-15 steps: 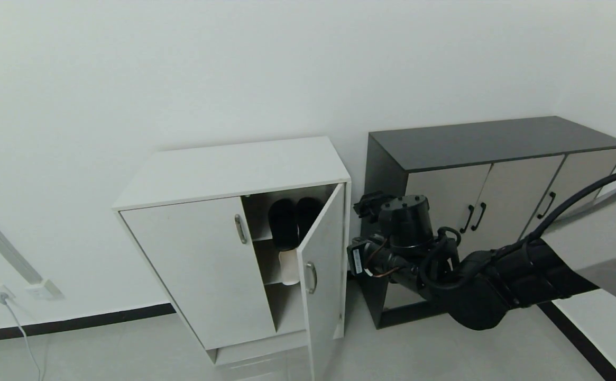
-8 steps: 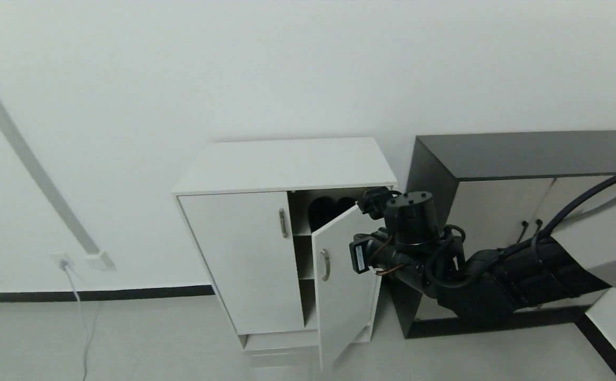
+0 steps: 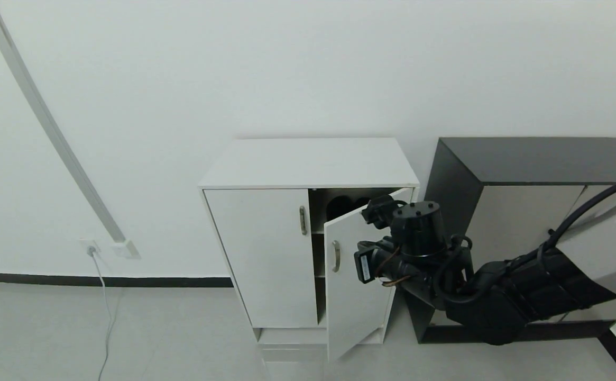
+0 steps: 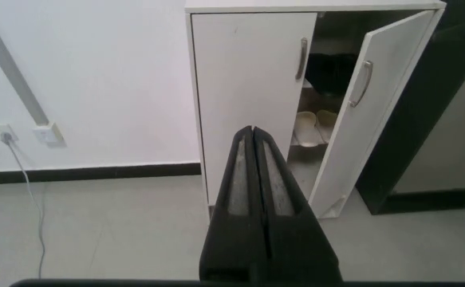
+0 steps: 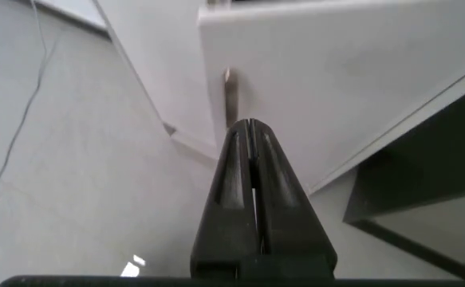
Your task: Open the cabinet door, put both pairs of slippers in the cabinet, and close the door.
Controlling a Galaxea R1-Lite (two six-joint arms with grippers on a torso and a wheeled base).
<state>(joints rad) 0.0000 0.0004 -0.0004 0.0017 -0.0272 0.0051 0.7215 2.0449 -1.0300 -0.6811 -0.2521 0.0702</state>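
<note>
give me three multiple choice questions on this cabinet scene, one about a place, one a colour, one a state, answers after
1. Where are the black slippers relative to the white cabinet?
A. on the floor in front of it
B. on its top
C. inside, on its upper shelf

2. What colour is the lower pair of slippers?
A. cream
B. red
C. blue

3. How does the cabinet's right door stand?
A. fully shut
B. partly open
C. taken off

Answers:
1 C: the left wrist view shows them dark on the top shelf, behind the door opening.
2 A: they look cream, one shelf under the black pair.
3 B: it angles out from the front, leaving a gap through which the shelves show.
</note>
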